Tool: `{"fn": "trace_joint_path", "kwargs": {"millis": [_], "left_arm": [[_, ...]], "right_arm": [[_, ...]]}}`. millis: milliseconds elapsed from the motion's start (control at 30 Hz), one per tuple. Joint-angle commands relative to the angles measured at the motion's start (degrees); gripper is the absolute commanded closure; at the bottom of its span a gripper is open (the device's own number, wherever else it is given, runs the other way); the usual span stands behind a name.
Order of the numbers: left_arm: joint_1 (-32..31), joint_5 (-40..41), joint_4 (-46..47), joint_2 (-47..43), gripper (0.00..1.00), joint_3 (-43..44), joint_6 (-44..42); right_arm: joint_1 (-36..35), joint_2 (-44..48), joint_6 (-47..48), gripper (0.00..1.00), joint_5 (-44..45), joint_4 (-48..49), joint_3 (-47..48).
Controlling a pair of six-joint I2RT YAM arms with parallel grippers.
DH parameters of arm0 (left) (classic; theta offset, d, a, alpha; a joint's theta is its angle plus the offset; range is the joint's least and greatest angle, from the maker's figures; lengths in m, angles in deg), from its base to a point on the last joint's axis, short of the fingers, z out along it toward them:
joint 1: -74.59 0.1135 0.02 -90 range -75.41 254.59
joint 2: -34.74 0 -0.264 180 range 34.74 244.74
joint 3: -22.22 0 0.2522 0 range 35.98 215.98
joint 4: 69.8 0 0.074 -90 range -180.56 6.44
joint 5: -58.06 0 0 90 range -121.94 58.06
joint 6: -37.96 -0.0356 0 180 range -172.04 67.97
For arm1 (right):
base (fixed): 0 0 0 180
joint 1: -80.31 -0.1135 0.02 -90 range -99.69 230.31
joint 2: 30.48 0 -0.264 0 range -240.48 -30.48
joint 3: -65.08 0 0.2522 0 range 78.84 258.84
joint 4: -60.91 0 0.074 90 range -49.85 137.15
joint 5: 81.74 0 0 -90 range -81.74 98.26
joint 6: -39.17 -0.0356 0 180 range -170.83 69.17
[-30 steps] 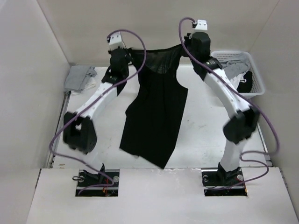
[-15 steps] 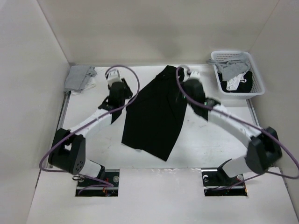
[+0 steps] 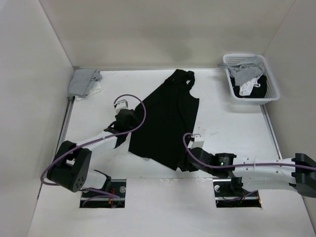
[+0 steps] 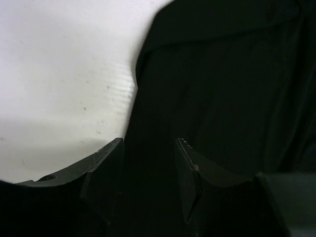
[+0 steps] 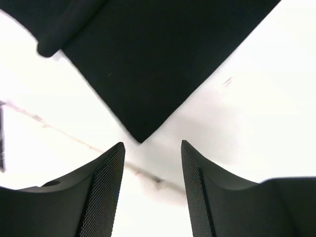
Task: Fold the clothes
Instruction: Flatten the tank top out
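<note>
Shirt: The black shirt (image 3: 168,121) lay spread flat on the white table (image 3: 224,123). It ran diagonally away from both grippers, with a small bunch of cloth at its far tip.

Left gripper: The left gripper (image 3: 129,124) hung low over the shirt's left edge with its jaws wide apart. In its wrist view the left gripper (image 4: 149,148) had nothing pinched, and dark cloth (image 4: 222,98) filled the space beneath and ahead of it. Bare table (image 4: 64,74) lay to its left.

Right gripper: The right gripper (image 3: 185,160) sat low by the shirt's near corner, its jaws also wide and empty. From the wrist, the right gripper (image 5: 152,145) pointed at that corner (image 5: 163,59), which lay just ahead of the fingertips without touching them.

Why so: Each open gripper was placed at a border of the cloth. That looked like readiness to take a new hold on an edge and a corner for a fold, which had not yet begun.

Edges: The left border and the near corner looked crisp and flat on the table, so they would likely be hard to pinch without scraping the surface. The far bunch seemed the easiest cloth to catch.

Open room: Bare table lay to the right of the right gripper and beyond it. A white basket (image 3: 273,85) of other garments stood far off to its right, and a grey bundle (image 3: 84,81) lay well beyond the left gripper by the wall. Neither appeared to crowd a fold across the middle.
</note>
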Motion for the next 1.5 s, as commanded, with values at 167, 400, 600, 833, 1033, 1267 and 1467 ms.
{"fn": "trace_joint_path", "kwargs": {"millis": [167, 400, 600, 833, 1033, 1267, 1467], "left_arm": [[-2.93, -0.83, 0.87, -4.18, 0.59, -3.05, 2.77], [-3.19, 1.63, 0.61, -9.02, 0.59, -4.54, 2.51], [-1.53, 1.72, -1.58, -13.67, 0.58, -5.16, 2.16], [-2.66, 1.98, -7.91, -14.65, 0.57, -0.77, 0.49], [-4.86, 3.74, -8.01, -9.39, 0.57, 0.11, -0.21], [-5.66, 4.0, 0.86, 0.63, 0.56, 0.55, -1.18], [-2.67, 5.68, 9.91, 7.31, 0.56, 2.74, -1.27]], "right_arm": [[-2.27, -9.11, -8.96, 0.46, 2.11, 2.38, 2.39], [-1.49, -17.47, -9.05, 0.64, -0.08, 8.52, 3.8], [3.0, -13.02, -9.49, 1.0, 4.03, 8.81, 2.4], [7.29, 19.92, -8.0, 1.0, 17.58, -12.19, 4.42], [14.94, 28.4, -5.1, 1.0, 16.17, -13.35, 2.31], [18.2, 27.09, -0.27, 1.0, 16.18, -10.02, 3.1], [19.43, 26.03, 1.32, 1.0, 12.93, -6.77, 2.31]]}}
